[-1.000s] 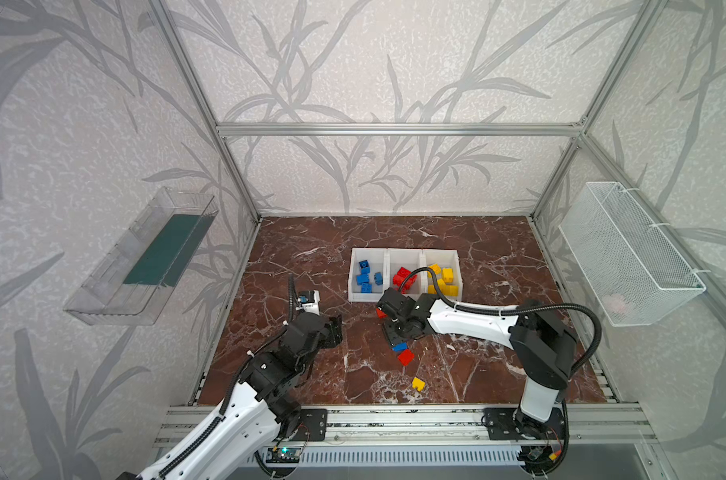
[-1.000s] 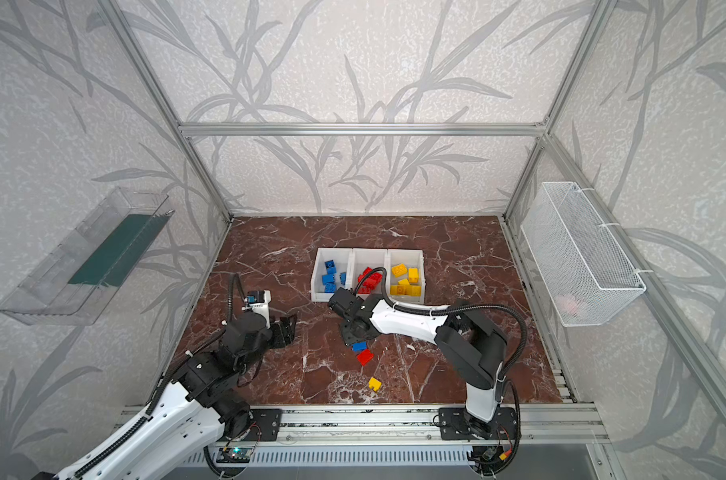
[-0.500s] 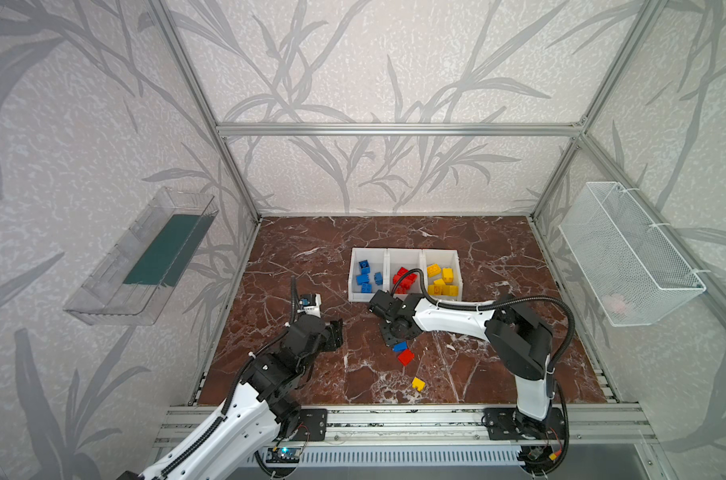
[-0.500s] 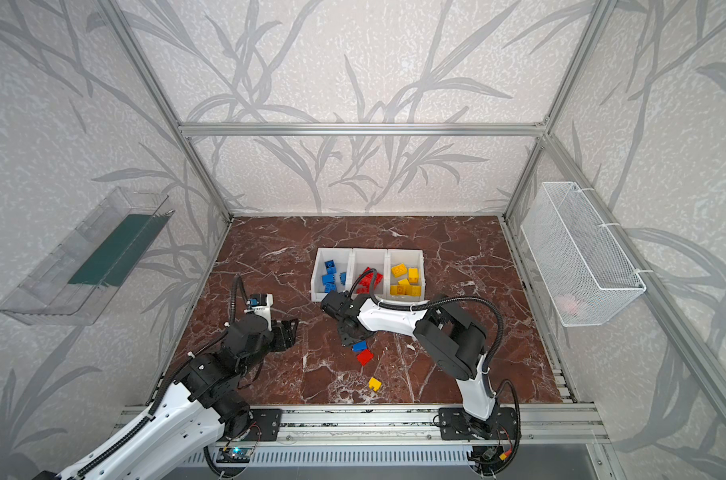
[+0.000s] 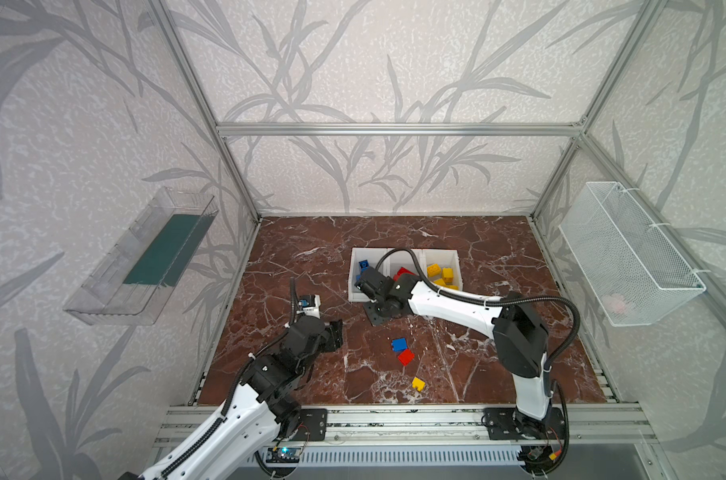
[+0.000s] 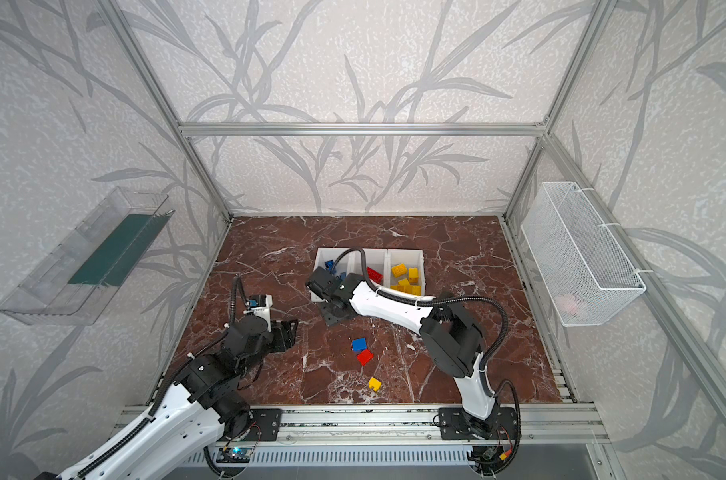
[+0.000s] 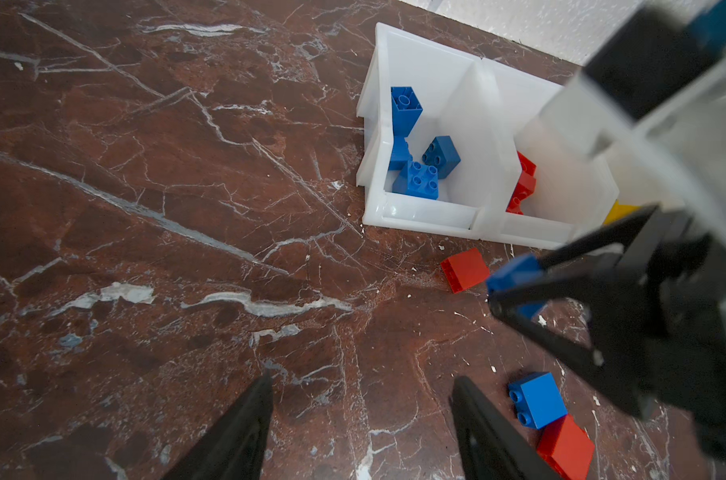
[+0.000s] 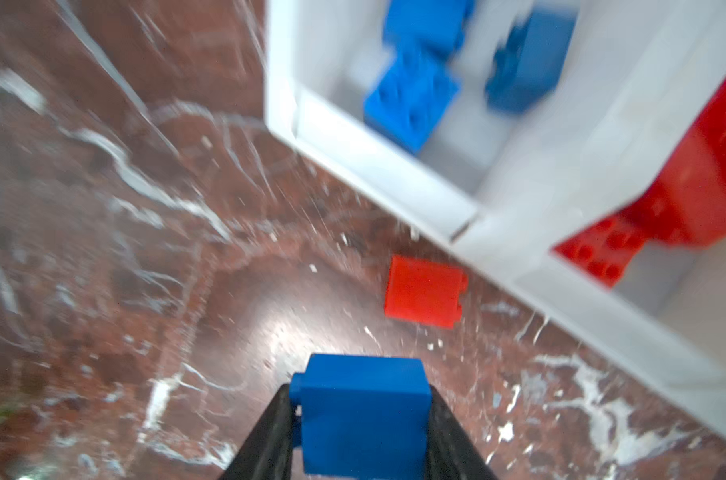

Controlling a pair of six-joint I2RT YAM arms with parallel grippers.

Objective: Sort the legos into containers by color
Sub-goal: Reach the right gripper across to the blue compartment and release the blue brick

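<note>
Right gripper [image 8: 359, 392]: clamped on a blue brick [image 8: 363, 415], just in front of the containers [image 7: 428, 214].
Left gripper [image 7: 361, 380]: jaws apart, over the left half of the surface [image 5: 311, 257].
Containers: mid-surface, nearer the back edge; blue, red and yellow legos lie in separate bins.
Loose legos: red brick [image 7: 464, 270] just before the bins; blue square [image 5: 399, 344], red square [image 5: 405, 356] and yellow square [image 5: 418, 383] lie toward the front edge.

Three containers [image 7: 425, 216], five legos [image 5: 399, 344] outside.

right tool [image 8: 360, 392] closed on a blue lego [image 8: 363, 415] (jaws stood wider a second ago), shifted along the front of the containers [image 7: 428, 216] toward their blue-filled end, elbow [image 5: 519, 345] swung nearer them
</note>
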